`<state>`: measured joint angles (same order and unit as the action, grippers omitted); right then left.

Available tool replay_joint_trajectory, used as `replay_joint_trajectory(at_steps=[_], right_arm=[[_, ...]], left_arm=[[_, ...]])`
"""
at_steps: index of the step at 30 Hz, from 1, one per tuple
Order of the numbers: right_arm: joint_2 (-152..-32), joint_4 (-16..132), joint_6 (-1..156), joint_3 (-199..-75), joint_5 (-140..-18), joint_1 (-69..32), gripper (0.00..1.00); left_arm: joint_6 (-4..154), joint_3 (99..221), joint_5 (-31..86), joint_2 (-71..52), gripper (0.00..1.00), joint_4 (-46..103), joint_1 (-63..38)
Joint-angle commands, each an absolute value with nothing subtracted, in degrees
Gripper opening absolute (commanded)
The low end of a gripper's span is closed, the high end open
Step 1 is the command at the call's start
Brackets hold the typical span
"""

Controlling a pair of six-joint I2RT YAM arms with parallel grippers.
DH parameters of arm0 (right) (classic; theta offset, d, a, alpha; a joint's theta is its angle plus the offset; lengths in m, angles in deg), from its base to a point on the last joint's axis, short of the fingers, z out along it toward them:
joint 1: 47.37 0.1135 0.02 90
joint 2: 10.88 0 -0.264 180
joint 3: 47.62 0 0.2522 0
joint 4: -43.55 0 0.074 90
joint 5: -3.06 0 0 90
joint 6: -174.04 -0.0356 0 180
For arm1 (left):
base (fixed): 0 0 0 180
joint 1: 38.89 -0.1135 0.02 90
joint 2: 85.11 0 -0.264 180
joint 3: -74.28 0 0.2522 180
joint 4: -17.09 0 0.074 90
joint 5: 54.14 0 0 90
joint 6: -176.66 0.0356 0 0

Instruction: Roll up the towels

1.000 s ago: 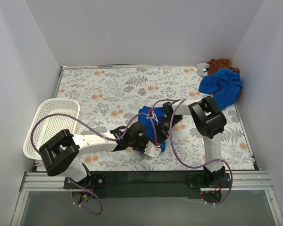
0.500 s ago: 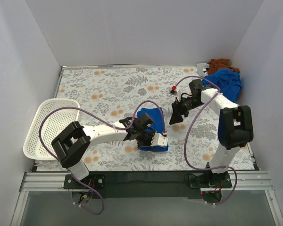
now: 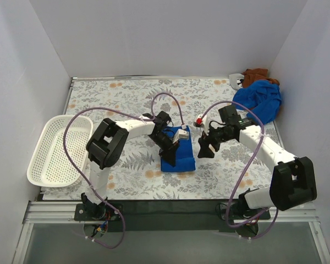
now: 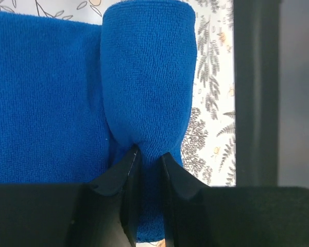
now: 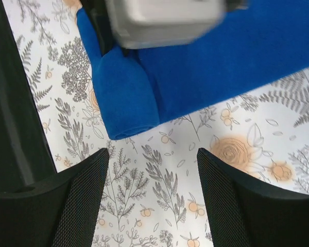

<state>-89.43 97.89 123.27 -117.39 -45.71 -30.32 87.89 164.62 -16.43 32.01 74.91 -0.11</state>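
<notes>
A royal-blue towel lies mid-table, one end wound into a short roll beside its flat part. My left gripper is shut on that rolled end; in the left wrist view the left gripper pinches the cloth between its black fingers. My right gripper hovers open just right of the towel. In the right wrist view the right gripper holds nothing, and the roll lies ahead of it. More blue towels are heaped at the back right.
A brown cloth lies behind the blue heap in the far right corner. A white mesh basket stands at the left edge. The floral tabletop is walled on three sides by white panels.
The right gripper let go of the towel, opened and drew off to the right. The left gripper closed on the rolled end and turned in place.
</notes>
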Motion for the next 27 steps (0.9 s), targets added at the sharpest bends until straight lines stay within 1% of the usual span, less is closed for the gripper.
replay_joint_trajectory(at_steps=[1,4,5,7,11,14,16,17,18,20,21,22,23,25,26,27], right_arm=[[-87.52,89.85,122.89,-115.70,-50.90,-22.27,0.63],[-88.75,85.45,121.93,-114.64,-56.69,-16.63,0.64],[-89.36,82.74,121.58,-114.47,-59.40,-13.31,0.64],[-91.65,79.74,120.87,-114.29,-60.83,-9.52,0.64],[-94.63,75.16,121.92,-111.49,-65.13,-4.93,0.64],[-97.09,72.52,123.50,-108.93,-68.21,-1.77,0.63],[-99.29,71.64,123.16,-108.58,-69.62,-0.36,0.55],[-100.00,71.55,123.07,-108.58,-69.63,-0.01,0.49],[-100.53,71.46,122.89,-108.58,-69.63,-0.09,0.33],[-101.49,71.28,123.15,-108.40,-69.45,-0.09,0.20],[-102.11,71.20,123.50,-108.14,-69.28,0.00,0.07],[-102.29,71.28,123.59,-107.97,-69.01,0.00,0.03],[-102.46,71.55,123.77,-107.88,-67.97,-0.09,0.01],[-102.64,72.42,123.95,-107.79,-65.95,-0.61,0.01],[-102.99,72.86,123.95,-107.87,-63.85,-0.79,0.01],[-103.34,73.56,123.95,-108.66,-62.61,-1.05,0.01]], left_arm=[[94.38,167.21,-7.90,39.25,0.13,81.73,-2.85],[95.36,170.12,-8.87,42.33,0.15,83.84,-4.00],[95.97,170.48,-8.87,42.94,0.15,83.94,-4.09],[96.50,171.10,-8.79,44.53,0.17,84.20,-4.61],[96.94,173.47,-10.19,46.81,0.20,84.82,-5.93],[96.42,175.22,-11.42,48.05,0.22,84.99,-7.07],[96.24,176.19,-11.25,48.92,0.24,85.26,-7.60],[96.15,176.55,-11.25,49.01,0.24,85.17,-7.87],[95.98,176.90,-11.07,48.93,0.25,85.08,-8.04],[95.71,176.99,-11.07,48.49,0.29,85.08,-8.83],[95.45,176.99,-11.25,48.23,0.31,85.00,-9.18],[95.36,176.73,-11.60,47.62,0.33,85.08,-9.88],[95.45,176.38,-12.38,46.91,0.36,85.17,-10.32],[95.88,174.81,-16.24,43.23,0.42,85.00,-12.34],[96.06,174.18,-17.21,41.91,0.49,84.82,-13.13],[96.06,173.74,-18.35,39.11,0.52,84.56,-13.84]])
